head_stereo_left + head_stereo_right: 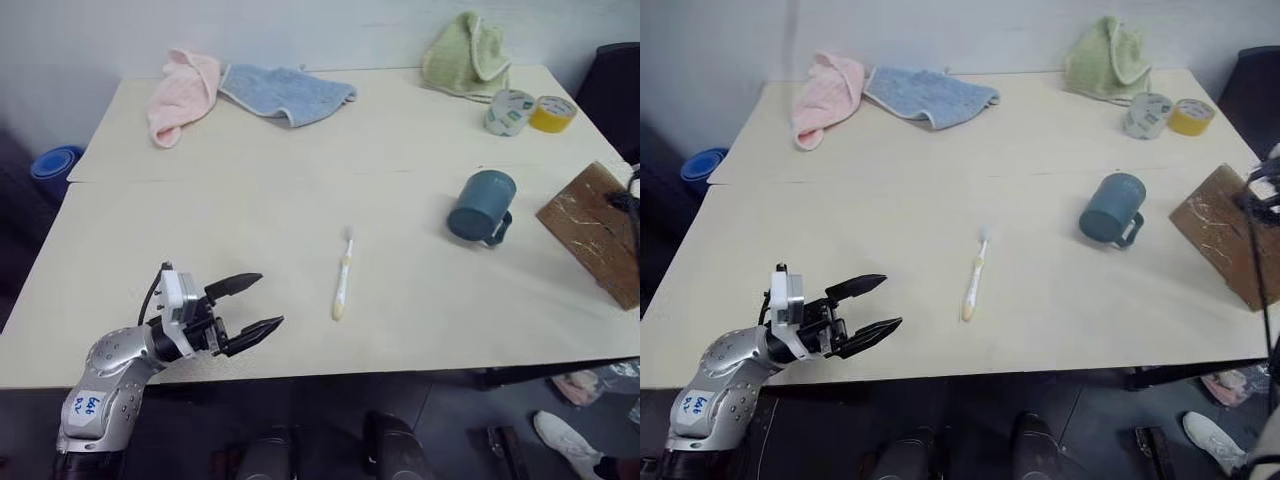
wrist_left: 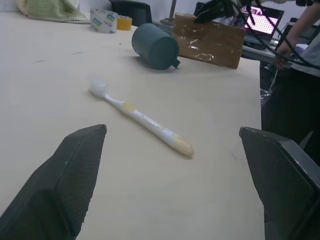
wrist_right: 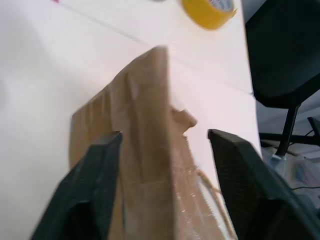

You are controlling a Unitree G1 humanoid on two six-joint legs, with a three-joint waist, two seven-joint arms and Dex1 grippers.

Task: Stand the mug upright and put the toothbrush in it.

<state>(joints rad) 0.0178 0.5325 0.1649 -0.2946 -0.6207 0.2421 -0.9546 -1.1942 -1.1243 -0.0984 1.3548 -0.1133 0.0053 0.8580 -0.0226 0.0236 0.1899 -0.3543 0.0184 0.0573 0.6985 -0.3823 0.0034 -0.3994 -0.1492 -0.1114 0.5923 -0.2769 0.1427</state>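
Teal mug (image 1: 482,206) is lying tipped at frame right; toothbrush (image 1: 343,274) is lying mid-counter. You're holding both the left end effector (image 1: 250,305) and the right end effector (image 3: 165,145) open, empty. Mug seems rigid, slippery: grip its wall.

Soft even light, blurred right-wrist close-up

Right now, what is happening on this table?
Nothing is held at this moment. The left end effector is open over the table's near edge, pointing toward the toothbrush, which lies flat in the middle. The mug lies on its side further right, not yet upright. The right end effector is open, with a brown board between its fingers.
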